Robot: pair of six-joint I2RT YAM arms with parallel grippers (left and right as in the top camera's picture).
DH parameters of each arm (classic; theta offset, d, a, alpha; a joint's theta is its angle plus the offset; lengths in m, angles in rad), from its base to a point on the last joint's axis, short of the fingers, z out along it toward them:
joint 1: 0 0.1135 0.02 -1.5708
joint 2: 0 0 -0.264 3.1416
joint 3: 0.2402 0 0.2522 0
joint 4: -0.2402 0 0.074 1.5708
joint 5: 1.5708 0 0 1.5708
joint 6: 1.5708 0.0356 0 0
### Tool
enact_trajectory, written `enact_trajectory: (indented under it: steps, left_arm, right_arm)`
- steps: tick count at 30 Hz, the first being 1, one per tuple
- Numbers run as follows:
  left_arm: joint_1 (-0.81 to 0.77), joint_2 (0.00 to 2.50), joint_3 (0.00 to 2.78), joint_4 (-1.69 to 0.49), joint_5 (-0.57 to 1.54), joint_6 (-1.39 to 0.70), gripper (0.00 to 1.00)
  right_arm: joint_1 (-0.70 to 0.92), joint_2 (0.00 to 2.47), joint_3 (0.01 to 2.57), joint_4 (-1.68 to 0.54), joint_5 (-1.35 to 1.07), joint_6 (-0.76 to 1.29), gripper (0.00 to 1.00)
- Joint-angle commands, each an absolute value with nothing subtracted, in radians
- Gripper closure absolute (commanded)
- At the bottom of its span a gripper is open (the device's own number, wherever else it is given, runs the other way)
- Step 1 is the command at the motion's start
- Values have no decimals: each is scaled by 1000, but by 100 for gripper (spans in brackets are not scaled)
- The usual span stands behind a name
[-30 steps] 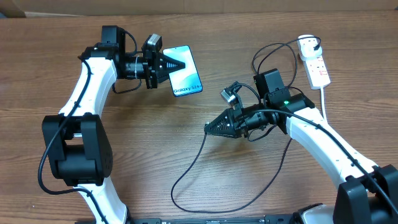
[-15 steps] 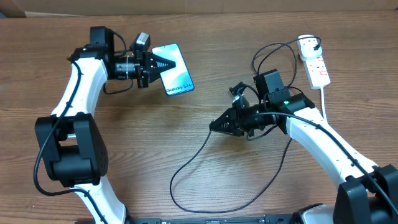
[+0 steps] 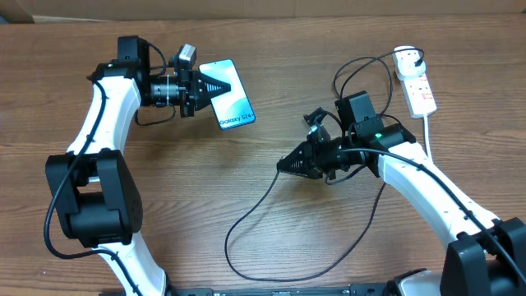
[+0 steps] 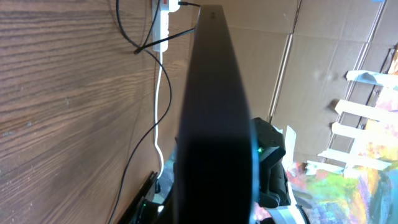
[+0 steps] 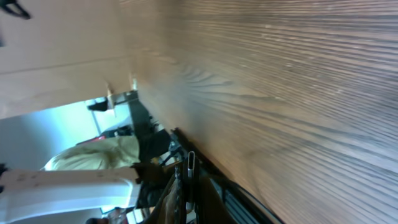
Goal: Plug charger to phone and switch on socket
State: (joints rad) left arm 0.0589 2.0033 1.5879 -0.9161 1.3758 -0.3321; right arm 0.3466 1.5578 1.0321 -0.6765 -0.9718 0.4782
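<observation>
Step in hand: bringing plug and port together, by my reading.
Left end effector (image 3: 215,85): clenched on one long side of the phone (image 3: 237,103), at the far left of the bench (image 3: 189,189); the left wrist view shows the phone edge-on, apparently raised off the wood.
Right end effector (image 3: 283,167): clenched on the tip of the charger (image 3: 228,245), whose slack loops toward the near edge.
Gap: the two tips are well apart, and the phone's free "Galaxy S24" end faces the right arm.
Socket (image 3: 417,86): far right, out of reach of both arms for now.
How to do it well: keep the phone rigid, square the plug to the port axis before closing in, and advance slowly.
Cable care: leave the loop loose so it cannot drag the tip aside.
Hidden: the port itself is not visible.
</observation>
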Motion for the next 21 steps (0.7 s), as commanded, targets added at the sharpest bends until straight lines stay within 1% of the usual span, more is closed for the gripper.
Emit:
enact_trajectory:
  steps: [1,7,16,21]
  left_arm:
    - [57,1997,1592,-936,1410,-286,96]
    - [56,1997,1592,-990,1410,-283,96]
    - [39,1997,1592,-1024,1412,-284,96]
    - [25,1997,1592,-1024,1430,-284,96]
  right_arm:
    - [340,1534,1048,-645,-1110,482,96]
    - [342,1534,1048,-595,-1250,482,96]
    - [361,1534,1048,-546,-1343,484,96]
    - [378,1534,1048,-507,-1348,524,96]
